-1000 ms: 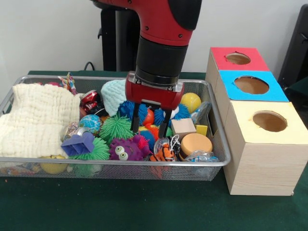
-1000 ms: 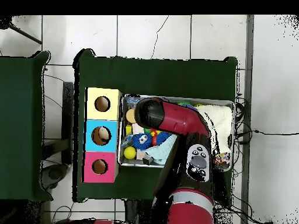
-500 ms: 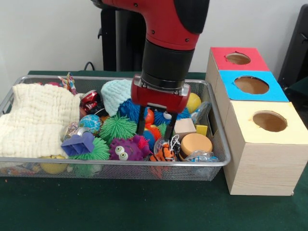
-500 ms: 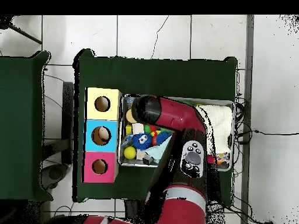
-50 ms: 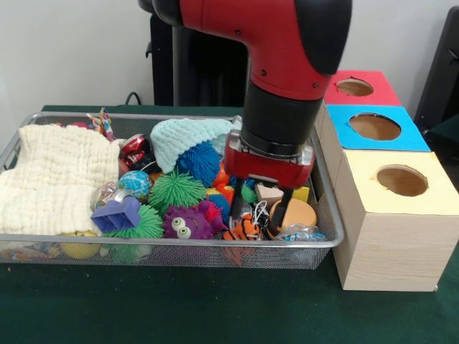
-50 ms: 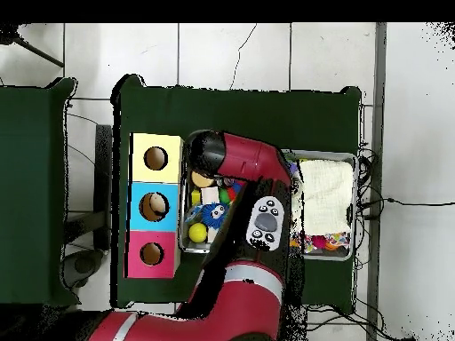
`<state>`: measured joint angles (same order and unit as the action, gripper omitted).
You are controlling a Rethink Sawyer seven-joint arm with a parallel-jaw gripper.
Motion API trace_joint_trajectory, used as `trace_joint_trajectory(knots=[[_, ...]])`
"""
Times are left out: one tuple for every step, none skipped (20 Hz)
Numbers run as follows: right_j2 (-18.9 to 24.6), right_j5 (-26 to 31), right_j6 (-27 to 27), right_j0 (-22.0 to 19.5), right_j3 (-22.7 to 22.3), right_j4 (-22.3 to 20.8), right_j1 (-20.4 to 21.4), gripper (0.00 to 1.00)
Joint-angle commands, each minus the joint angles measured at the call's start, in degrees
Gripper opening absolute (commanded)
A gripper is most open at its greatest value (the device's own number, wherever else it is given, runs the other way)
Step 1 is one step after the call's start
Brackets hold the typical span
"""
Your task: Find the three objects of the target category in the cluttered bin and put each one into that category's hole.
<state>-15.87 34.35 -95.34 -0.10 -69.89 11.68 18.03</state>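
Observation:
My gripper (image 5: 259, 208) is down in the right end of the wire bin (image 5: 179, 244), open, with its fingers (image 5: 280, 211) in front of a pale wooden cube (image 5: 270, 191). Whether they touch it I cannot tell. An orange disc (image 5: 295, 213) lies just right of the fingers and a striped clownfish toy (image 5: 243, 229) just in front. Three boxes with round holes stand right of the bin: red top (image 5: 356, 87), blue top (image 5: 374, 127), yellow top (image 5: 401, 180). In the overhead view the arm (image 6: 233, 161) hides the gripper.
The bin also holds a cream cloth (image 5: 57, 175), a teal knitted hat (image 5: 183, 136), blue (image 5: 199, 162) and green (image 5: 172, 190) spiky balls, a purple monster with eyes (image 5: 188, 222), a purple block (image 5: 117, 213) and a globe ball (image 5: 135, 183). The overhead view shows a yellow ball (image 6: 197, 233).
The arm has swung toward the box end of the bin and sunk lower, from over the spiky balls to the clownfish toy and orange disc. The gripper stays open, holding nothing.

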Motion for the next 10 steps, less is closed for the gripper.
trace_joint_trajectory(knots=[[0.26,6.43,-16.62,0.5,4.38,2.83,-4.4,1.0],[0.14,6.42,-16.5,0.54,4.53,2.86,-4.58,1.0],[0.08,6.05,-16.33,0.58,4.39,2.88,-4.69,1.0],[0.02,5.71,-16.19,0.55,4.58,2.95,-5.05,1.0],[0.06,5.31,-15.88,0.5,4.24,2.96,-5.0,1.0],[0.14,5.2,-15.49,0.22,4.37,2.97,-5.19,1.0],[0.3,4.86,-15.08,0.06,3.92,2.92,-4.98,1.0],[0.4,4.73,-14.73,-0.18,4.03,2.86,-5.19,1.0],[0.5,4.45,-14.47,-0.31,3.69,2.8,-5.06,1.0],[0.73,3.86,-14.1,-0.47,2.98,2.72,-4.74,1.0]])
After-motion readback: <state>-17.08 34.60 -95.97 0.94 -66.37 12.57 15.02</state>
